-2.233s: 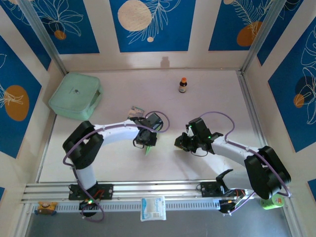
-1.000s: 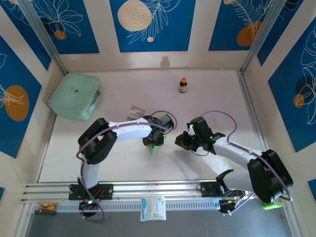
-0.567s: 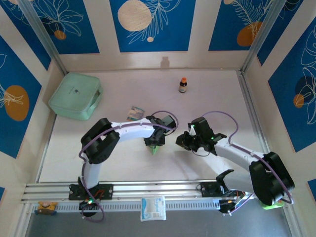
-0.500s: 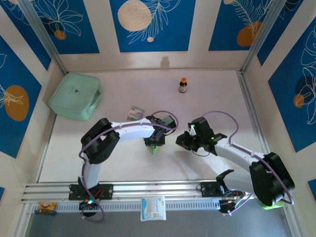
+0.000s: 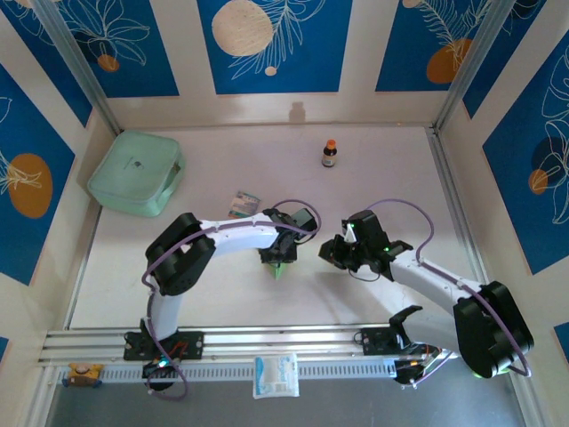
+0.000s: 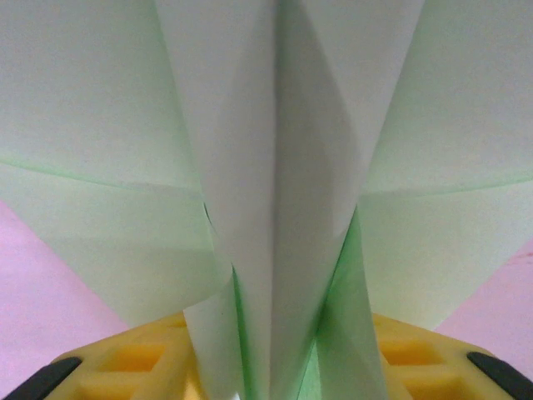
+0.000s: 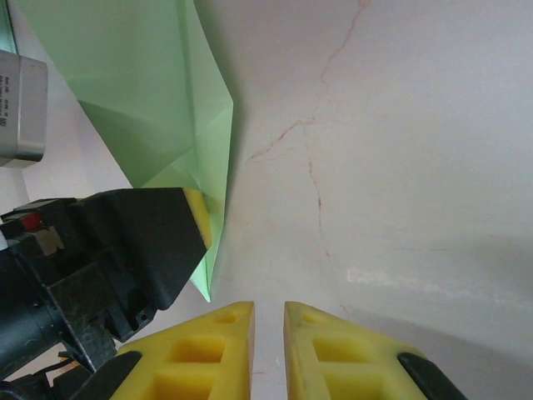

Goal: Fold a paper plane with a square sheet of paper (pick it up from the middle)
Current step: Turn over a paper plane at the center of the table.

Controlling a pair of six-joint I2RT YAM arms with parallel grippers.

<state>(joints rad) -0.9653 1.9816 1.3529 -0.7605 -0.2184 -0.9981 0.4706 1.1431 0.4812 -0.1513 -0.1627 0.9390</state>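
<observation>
The left arm point(image 5: 233, 233) stretches rightward over the table point(image 5: 391, 182) to its middle; the right arm point(image 5: 431, 280) bends inward to face it. There the paper plane point(image 5: 278, 268) sits loose in the left gripper point(image 5: 281, 256). The right gripper point(image 7: 268, 313), nearly closed and empty, is just beside it.

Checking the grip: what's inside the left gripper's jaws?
The folded paper plane stands between the left gripper's yellow pads. The paper covers the pads' inner faces and most of the table behind.
</observation>
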